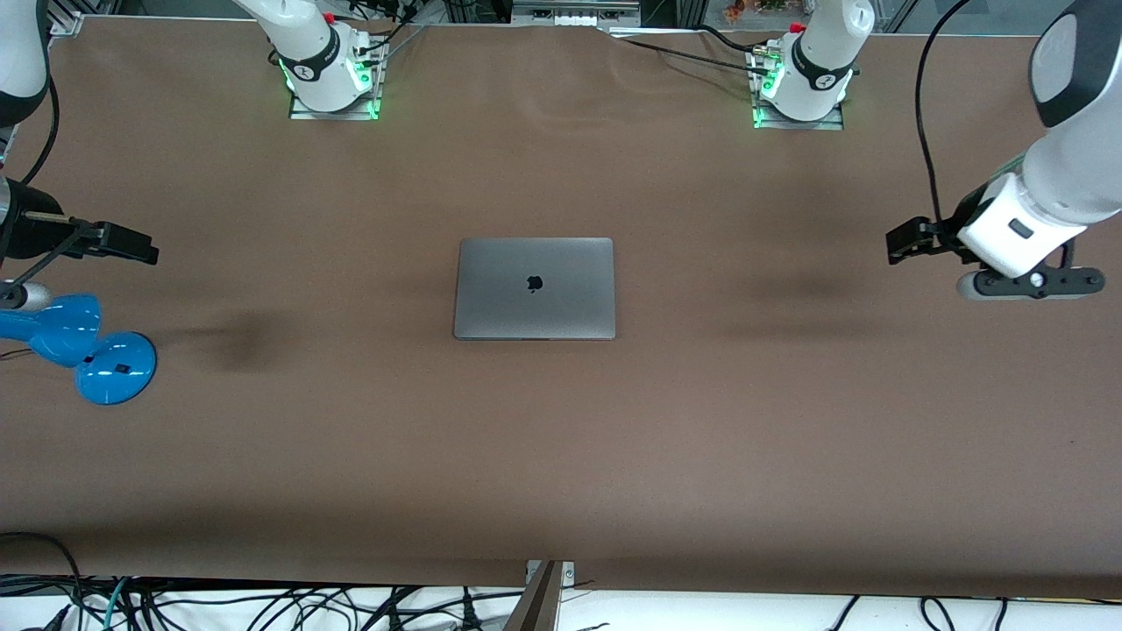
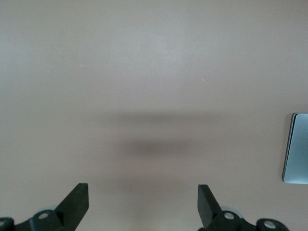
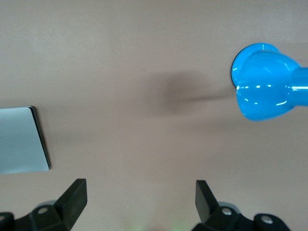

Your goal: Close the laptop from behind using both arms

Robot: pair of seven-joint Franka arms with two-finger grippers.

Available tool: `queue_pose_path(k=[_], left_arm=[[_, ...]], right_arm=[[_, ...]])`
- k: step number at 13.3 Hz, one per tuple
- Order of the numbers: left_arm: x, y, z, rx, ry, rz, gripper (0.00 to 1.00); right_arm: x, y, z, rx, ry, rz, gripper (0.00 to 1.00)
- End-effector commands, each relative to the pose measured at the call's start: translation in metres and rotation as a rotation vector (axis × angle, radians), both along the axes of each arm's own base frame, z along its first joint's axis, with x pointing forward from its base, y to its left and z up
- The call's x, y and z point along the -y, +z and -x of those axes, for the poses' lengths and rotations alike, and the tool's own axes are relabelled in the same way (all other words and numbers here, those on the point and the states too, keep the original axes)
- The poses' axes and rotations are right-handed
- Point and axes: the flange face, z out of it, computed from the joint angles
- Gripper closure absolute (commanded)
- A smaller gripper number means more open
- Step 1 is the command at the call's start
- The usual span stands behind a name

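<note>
Already the laptop [image 1: 534,288] is seen shut, its lid lying flat on the base with the logo facing up, in the middle of the table [image 1: 561,456], about midway between the two arm ends. No gap between lid and base can be made out in the front view, so the closing is judged to be done. The left gripper [image 1: 907,241] is held up over bare table at the left arm's end, well apart from the laptop; in the left wrist view its fingers [image 2: 77,202] are spread wide with nothing between them, and only one edge of the laptop [image 2: 296,148] is caught. The right gripper [image 1: 123,244] is held likewise over the right arm's end, fingers [image 3: 74,198] parted and empty, with a corner of the laptop [image 3: 21,139] at the rim of its wrist view. A blue lamp [image 1: 88,346] stands on the table close to that gripper, nearer the front camera. Both arms are judged to be still drawing back wide so that the laptop is left uncovered and nothing can be knocked; neither is placed for any further push on the lid.
</note>
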Motion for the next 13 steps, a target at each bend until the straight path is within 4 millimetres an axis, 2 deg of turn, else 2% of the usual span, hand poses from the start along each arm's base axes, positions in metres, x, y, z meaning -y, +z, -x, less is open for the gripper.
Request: queue_pose_path(k=[1, 4, 6, 8, 11, 13], left_arm=[[-0.008, 0.01, 0.006, 0.01, -0.054, 0.014, 0.0], [-0.033, 0.019, 0.003, 0.029, -0.091, 0.02, 0.0], [-0.035, 0.019, 0.004, 0.025, -0.102, 0.021, 0.0], [-0.046, 0.02, 0.007, 0.007, -0.123, 0.036, 0.0], [-0.043, 0.033, 0.004, 0.026, -0.12, 0.038, 0.0], [-0.039, 0.034, 0.006, 0.008, -0.131, 0.032, 0.0]], right_arm=[[0.017, 0.009, 0.012, 0.039, -0.01, -0.001, 0.0], [0.018, 0.016, 0.017, 0.044, -0.01, 0.003, 0.0], [0.018, 0.018, 0.022, 0.041, -0.006, 0.001, 0.0], [0.018, 0.021, 0.024, 0.044, -0.003, 0.0, 0.0], [0.014, 0.028, 0.027, 0.053, 0.044, -0.008, 0.0], [0.012, 0.026, 0.026, 0.047, 0.05, -0.012, 0.0]])
